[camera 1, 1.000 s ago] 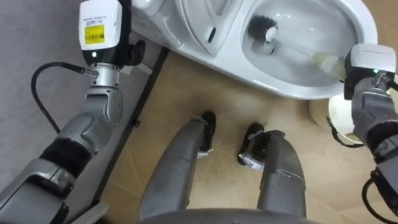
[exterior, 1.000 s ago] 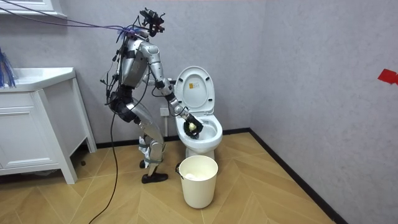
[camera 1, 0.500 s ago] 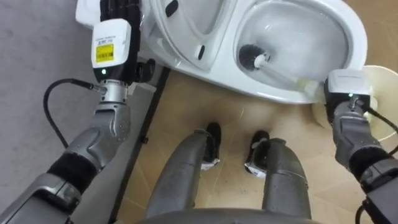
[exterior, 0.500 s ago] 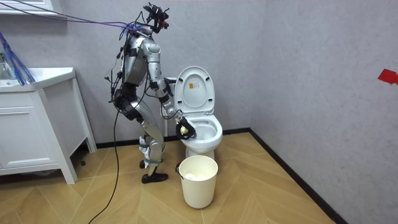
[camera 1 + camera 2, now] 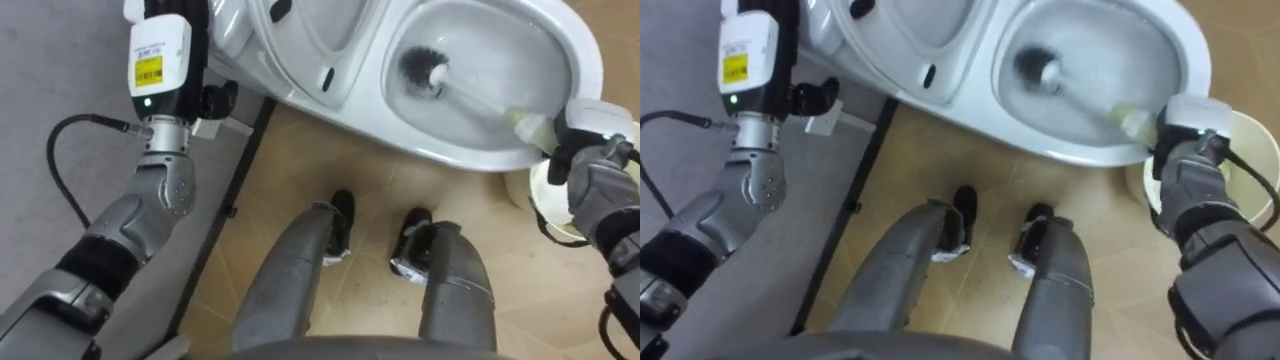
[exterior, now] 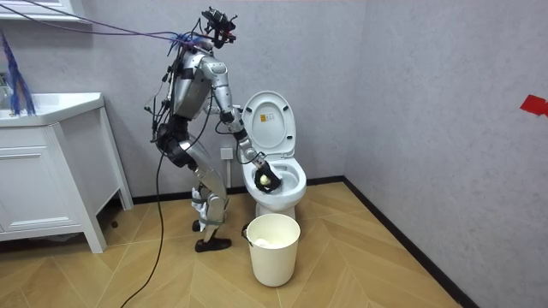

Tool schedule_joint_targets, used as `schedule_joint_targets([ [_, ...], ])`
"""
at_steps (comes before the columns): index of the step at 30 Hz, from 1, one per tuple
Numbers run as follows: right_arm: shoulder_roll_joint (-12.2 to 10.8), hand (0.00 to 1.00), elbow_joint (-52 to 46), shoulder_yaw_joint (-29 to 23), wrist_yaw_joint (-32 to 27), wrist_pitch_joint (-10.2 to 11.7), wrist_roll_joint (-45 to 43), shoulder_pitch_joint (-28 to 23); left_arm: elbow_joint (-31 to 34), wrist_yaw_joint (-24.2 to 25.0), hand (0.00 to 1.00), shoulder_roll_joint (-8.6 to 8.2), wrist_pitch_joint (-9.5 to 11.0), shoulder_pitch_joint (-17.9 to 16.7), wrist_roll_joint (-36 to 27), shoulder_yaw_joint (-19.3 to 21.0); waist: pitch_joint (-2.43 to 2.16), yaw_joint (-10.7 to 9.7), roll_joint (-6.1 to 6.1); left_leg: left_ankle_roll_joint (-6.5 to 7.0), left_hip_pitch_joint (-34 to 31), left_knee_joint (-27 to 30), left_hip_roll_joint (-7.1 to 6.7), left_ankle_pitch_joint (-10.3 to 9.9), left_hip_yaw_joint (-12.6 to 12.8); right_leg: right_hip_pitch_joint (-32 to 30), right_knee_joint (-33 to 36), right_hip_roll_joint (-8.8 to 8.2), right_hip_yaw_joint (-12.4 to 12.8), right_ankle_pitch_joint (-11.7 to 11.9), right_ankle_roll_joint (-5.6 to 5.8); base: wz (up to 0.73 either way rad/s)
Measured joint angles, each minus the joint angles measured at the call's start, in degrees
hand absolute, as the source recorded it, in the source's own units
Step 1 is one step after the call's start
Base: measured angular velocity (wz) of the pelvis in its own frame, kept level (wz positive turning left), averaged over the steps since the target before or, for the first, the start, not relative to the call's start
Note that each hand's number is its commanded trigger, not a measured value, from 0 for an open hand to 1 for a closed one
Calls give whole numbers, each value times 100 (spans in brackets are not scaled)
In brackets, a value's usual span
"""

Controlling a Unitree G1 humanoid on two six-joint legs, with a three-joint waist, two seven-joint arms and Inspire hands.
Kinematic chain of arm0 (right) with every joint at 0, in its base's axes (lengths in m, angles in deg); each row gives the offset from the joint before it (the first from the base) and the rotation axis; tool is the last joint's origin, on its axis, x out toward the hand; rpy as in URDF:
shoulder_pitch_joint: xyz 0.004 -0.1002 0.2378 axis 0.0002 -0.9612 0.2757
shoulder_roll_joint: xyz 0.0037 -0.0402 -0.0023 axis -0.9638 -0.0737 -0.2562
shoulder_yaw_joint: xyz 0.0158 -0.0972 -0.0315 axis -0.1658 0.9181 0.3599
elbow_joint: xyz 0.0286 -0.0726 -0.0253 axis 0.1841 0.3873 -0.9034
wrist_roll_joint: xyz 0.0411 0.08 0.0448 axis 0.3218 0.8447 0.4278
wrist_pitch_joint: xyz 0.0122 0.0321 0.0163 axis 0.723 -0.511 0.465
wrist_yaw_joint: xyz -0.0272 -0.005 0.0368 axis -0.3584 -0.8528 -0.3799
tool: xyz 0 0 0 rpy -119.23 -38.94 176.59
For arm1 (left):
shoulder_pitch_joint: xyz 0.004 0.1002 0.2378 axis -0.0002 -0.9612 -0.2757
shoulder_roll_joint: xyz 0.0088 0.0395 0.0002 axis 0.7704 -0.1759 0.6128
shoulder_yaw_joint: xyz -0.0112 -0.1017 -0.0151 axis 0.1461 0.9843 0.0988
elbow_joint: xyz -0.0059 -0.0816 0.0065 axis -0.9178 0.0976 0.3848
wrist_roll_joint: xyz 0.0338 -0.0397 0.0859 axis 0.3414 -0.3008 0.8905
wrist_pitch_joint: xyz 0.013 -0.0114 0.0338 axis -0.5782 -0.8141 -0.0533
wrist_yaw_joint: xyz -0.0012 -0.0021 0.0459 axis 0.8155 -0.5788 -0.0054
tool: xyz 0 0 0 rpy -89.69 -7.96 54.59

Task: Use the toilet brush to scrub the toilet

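I stand at the white toilet (image 5: 470, 152), its lid (image 6: 267, 124) raised. Down in the bowl sits the dark bristle head of the toilet brush (image 5: 425, 68). Its pale handle (image 5: 482, 100) slants over the near right rim. My right hand (image 5: 592, 178) is shut on the handle's yellowish grip just outside that rim, and the room view has this hand (image 6: 265, 177) over the bowl. My left hand (image 5: 183, 12) reaches up beside the raised lid at the top left and is cut off by the picture's edge.
A cream bucket (image 6: 273, 248) stands on the wooden floor just right of the bowl, under my right forearm. A grey wall lies behind the toilet. A white vanity cabinet (image 6: 51, 171) stands at the room view's left.
My right hand drew the brush head back toward the near rim, then pushed it deeper into the bowl again. My head view shifted with the movement.
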Motion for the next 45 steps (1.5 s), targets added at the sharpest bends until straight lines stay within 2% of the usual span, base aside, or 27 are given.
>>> schedule_joint_targets([
  [3, 103, 100, 113, 4, 1, 0, -4, 49, -24, 1, 0, -58, -101, 88, 106, 0, 14, -5, -146, 9, -12, 77, -10, 3, 10, 9, 59, -57, -4, -27, 32, 7],
  [5, 101, 100, 109, 6, 2, 4, -89, 50, -56, 10, 0, -78, -194, 168, 146, -1, 34, -32, -188, 18, -39, 146, -4, -2, 7, 8, 87, -63, -8, -33, 52, 2],
  [10, 49, 100, 33, 64, -3, -6, -589, -41, -73, 137, 0, -90, -268, 243, 169, -3, 29, -88, -169, 122, -69, 162, -1, -43, 1, 13, 107, -52, -22, -27, 120, 3],
  [12, -60, 100, 25, 65, 16, -14, -762, -116, -73, 219, 0, -121, -268, 255, 175, -3, 26, -77, -159, 125, -69, 158, 0, -45, -2, 22, 94, -48, -29, -11, 130, 0],
  [15, -369, 100, 35, 145, 152, -120, -1132, -365, -146, 278, 0, -329, -270, 249, 316, 7, 22, 44, 92, 135, 37, 98, 7, -48, -65, 216, -94, -6, -132, 58, 136, 1],
  [16, -405, 100, 38, 178, 175, -180, -1134, -410, -145, 281, 0, -360, -269, 240, 342, 8, 25, 75, 133, 137, 63, 78, 9, -49, -62, 241, -106, -19, -143, 62, 135, 0],
  [17, -425, 100, 40, 180, 211, -301, -1126, -487, -140, 282, 0, -414, -269, 210, 415, 7, 31, 101, 244, 145, 99, 48, 14, -50, -63, 284, -141, -25, -161, 66, 142, 0],
  [18, -438, 100, 39, 185, 227, -384, -1127, -543, -106, 294, 0, -421, -267, 153, 412, 5, 11, 108, 330, 149, 119, 5, 10, -50, -61, 299, -192, -23, -159, 77, 149, -4],
  [22, -555, 100, 9, 178, 176, -415, -1219, -610, -58, 346, 0, -429, -253, 133, 419, 56, -14, 80, 375, 139, 157, -59, 19, -55, -9, 307, -240, -1, -154, 84, 124, -5],
  [26, -669, 100, -194, 182, 185, -569, -1475, -789, -35, 337, 0, -518, -192, -5, 537, 121, -34, 90, 415, 79, 443, -69, 127, -89, -54, 686, -476, 135, -224, 97, 89, -2],
  [29, -643, 100, -233, 294, 327, -569, -1475, -888, -40, 332, 0, -517, -178, -77, 515, 179, -38, 91, 403, 48, 703, -221, 150, -111, -46, 928, -624, 182, -219, 85, 77, 0],
  [31, -647, 100, -302, 294, 422, -570, -1485, -977, -40, 346, 0, -517, -175, -119, 495, 179, -53, 68, 374, 36, 851, -360, 143, -105, -32, 1040, -702, 184, -215, 92, 76, 0],
  [34, -671, 100, -313, 293, 572, -557, -1735, -1164, -43, 469, 0, -517, -158, -304, 478, 184, -101, -30, 222, 13, 1265, -619, 100, -71, -8, 1390, -844, 157, -207, 82, 89, 0],
  [36, -695, 100, -314, 311, 665, -421, -1955, -1404, -45, 578, 0, -516, -90, -511, 467, 246, -122, -83, 47, -1, 1599, -735, 105, -52, -41, 1768, -1040, 212, -208, 66, 107, 2],
  [38, -704, 100, -312, 317, 687, -323, -1976, -1663, -45, 709, 0, -514, -84, -678, 470, 298, -143, -118, -73, -11, 1859, -861, 103, -46, -112, 2092, -1238, 238, -288, 68, 113, 13],
  [39, -705, 100, -319, 271, 696, -260, -1969, -1833, -45, 777, 0, -514, -82, -797, 475, 374, -176, -114, -180, -20, 1995, -947, 100, -40, -133, 2235, -1337, 248, -314, 65, 121, 16],
  [42, -700, 100, -365, 99, 740, -138, -1980, -2203, -45, 914, 0, -515, -85, -1120, 497, 634, -215, -145, -329, -21, 2350, -1104, 104, -40, -165, 2660, -1588, 283, -382, 78, 158, 13],
  [44, -704, 100, -395, -26, 765, -87, -1979, -2469, -42, 979, 0, -518, -84, -1335, 486, 735, -217, -154, -347, -21, 2652, -1252, 105, -40, -163, 2983, -1753, 293, -394, 85, 206, 10],
  [45, -708, 100, -429, -156, 770, -21, -1993, -2641, -10, 1033, 0, -519, -86, -1503, 508, 829, -233, -189, -367, -21, 2820, -1330, 99, -40, -161, 3158, -1829, 290, -395, 66, 255, 15],
])
